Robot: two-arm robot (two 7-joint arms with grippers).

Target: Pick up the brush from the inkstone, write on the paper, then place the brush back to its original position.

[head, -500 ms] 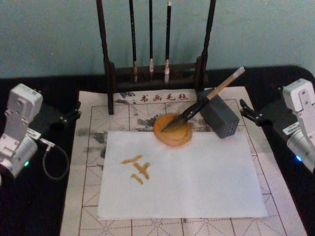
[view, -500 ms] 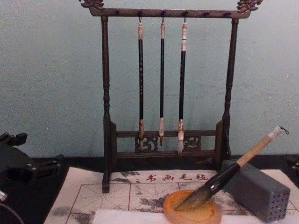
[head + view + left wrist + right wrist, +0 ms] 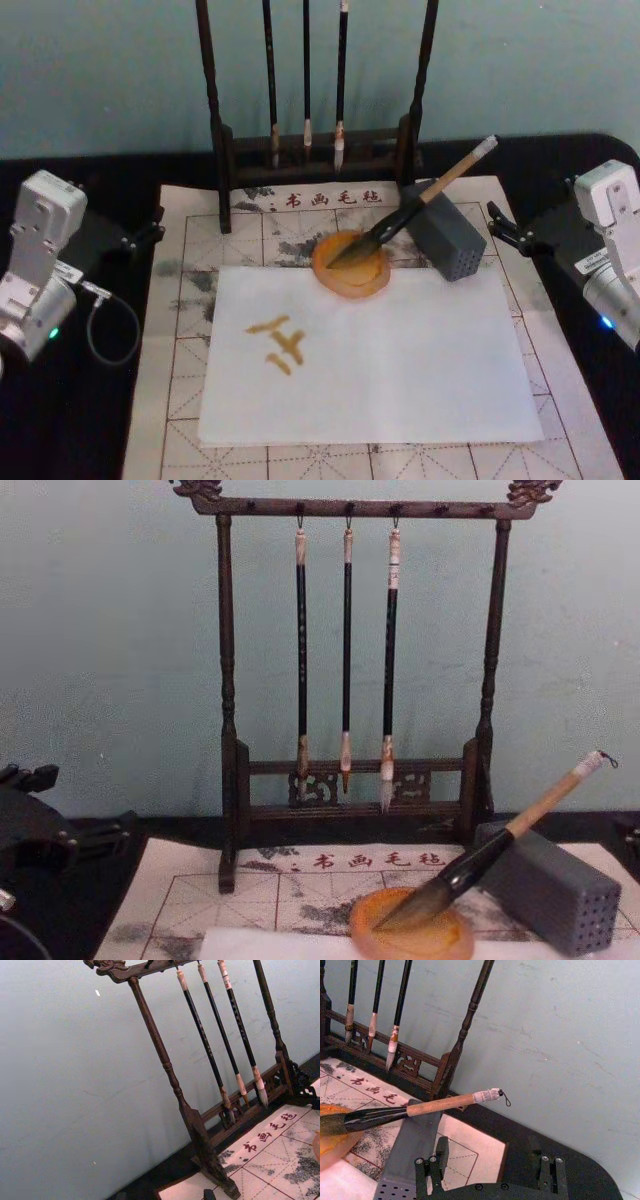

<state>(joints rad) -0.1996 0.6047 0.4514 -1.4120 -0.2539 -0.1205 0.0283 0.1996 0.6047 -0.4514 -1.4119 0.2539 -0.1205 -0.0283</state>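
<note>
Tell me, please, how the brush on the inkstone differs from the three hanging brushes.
The brush is thick; the hanging brushes are thin. The brush lies slanted, tip in the inkstone, shaft on the grey block; the hanging brushes dangle upright from the rack. The brush has a tan shaft; the hanging brushes have dark ones. All point bristles down.

Wooden rack (image 3: 270, 810), three thin brushes (image 3: 347, 650) hanging; grey block (image 3: 447, 238) on mat (image 3: 185, 330)

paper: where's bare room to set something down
Bare: on the paper, the right half and near strip, between the amber strokes and its right edge. Crowded: the far edge, where inkstone, brush and grey block sit close before the rack.
</note>
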